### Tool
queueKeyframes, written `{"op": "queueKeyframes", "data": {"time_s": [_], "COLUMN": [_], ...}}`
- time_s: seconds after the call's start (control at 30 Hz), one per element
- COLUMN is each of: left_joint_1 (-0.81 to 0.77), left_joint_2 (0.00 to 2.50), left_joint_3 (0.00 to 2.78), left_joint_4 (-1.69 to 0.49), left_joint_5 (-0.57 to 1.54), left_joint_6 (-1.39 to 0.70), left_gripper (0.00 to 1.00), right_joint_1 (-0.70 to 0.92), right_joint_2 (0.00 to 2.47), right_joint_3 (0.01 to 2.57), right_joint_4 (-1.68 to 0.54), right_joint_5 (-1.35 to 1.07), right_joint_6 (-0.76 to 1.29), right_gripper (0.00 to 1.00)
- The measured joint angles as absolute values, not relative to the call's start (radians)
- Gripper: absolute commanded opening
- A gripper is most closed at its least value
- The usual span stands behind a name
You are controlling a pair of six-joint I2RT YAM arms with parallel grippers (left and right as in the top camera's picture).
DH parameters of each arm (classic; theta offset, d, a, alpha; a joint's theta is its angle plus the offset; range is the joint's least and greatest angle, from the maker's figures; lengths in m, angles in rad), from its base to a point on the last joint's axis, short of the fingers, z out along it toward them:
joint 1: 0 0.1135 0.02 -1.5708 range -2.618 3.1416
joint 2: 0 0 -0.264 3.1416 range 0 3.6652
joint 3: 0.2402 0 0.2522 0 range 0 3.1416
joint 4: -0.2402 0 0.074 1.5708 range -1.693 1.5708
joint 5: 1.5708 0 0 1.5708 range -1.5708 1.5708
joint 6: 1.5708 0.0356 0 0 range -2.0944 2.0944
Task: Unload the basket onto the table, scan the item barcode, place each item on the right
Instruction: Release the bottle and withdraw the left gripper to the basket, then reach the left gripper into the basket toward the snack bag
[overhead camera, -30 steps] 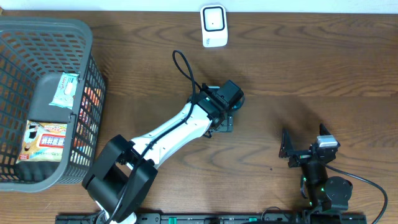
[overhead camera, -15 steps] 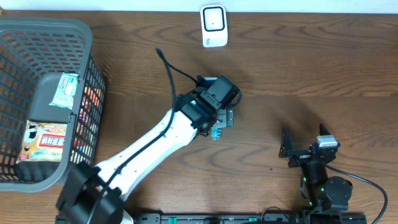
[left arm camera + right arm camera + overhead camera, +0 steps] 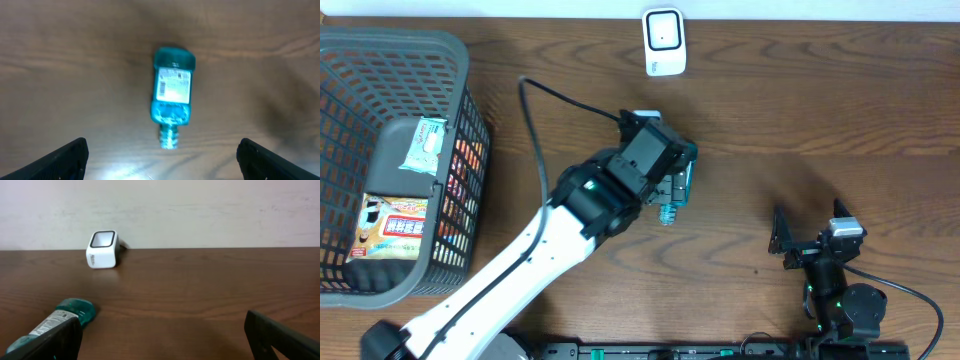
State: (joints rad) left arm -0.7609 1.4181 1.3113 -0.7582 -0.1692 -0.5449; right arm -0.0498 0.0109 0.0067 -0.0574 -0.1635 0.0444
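Teal bottle [image 3: 171, 92] lies label-up at table centre, below the left gripper [image 3: 165, 162], its jaws spread wide and empty, rising away from it; the white scanner [image 3: 663, 40] is at top centre

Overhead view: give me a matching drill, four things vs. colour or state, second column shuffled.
Things:
1. bottle
2. scanner
3. basket
4. right tool

Colour or state:
A. white, standing upright
B. open, holding nothing
C. teal, lying on its side, label up
D. grey mesh, at the far left

Pairs: 1-C, 2-A, 3-D, 4-B
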Motion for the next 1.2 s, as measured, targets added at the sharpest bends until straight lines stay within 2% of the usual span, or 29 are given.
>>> {"op": "queueKeyframes", "data": {"time_s": [0.33,0.43,0.5,0.87,1.0,1.2], "left_joint_1": [-0.673,-0.61,-0.57,-0.271,-0.098,0.16], "left_joint_2": [1.213,1.148,1.113,1.017,1.02,1.054], "left_joint_3": [1.311,1.311,1.312,1.417,1.42,1.42], "left_joint_4": [-0.779,-0.778,-0.778,-0.738,-0.755,-0.897], "left_joint_5": [-0.27,-0.276,-0.281,-0.294,-0.295,-0.296], "left_joint_6": [-0.447,-0.41,-0.383,-0.236,-0.289,-0.507], "left_gripper": [0.94,0.95,1.0,0.98,0.98,0.98], "right_joint_1": [-0.05,-0.05,-0.05,-0.05,-0.05,-0.05], "right_joint_2": [0.011,0.011,0.011,0.011,0.011,0.011], "right_joint_3": [0.007,0.007,0.007,0.007,0.007,0.007], "right_joint_4": [-0.058,-0.057,-0.057,-0.057,-0.057,-0.057], "right_joint_5": [-0.163,-0.163,-0.163,-0.163,-0.163,-0.163], "right_joint_6": [0.044,0.044,0.044,0.044,0.044,0.044], "right_gripper": [0.99,0.99,0.99,0.99,0.99,0.99]}}
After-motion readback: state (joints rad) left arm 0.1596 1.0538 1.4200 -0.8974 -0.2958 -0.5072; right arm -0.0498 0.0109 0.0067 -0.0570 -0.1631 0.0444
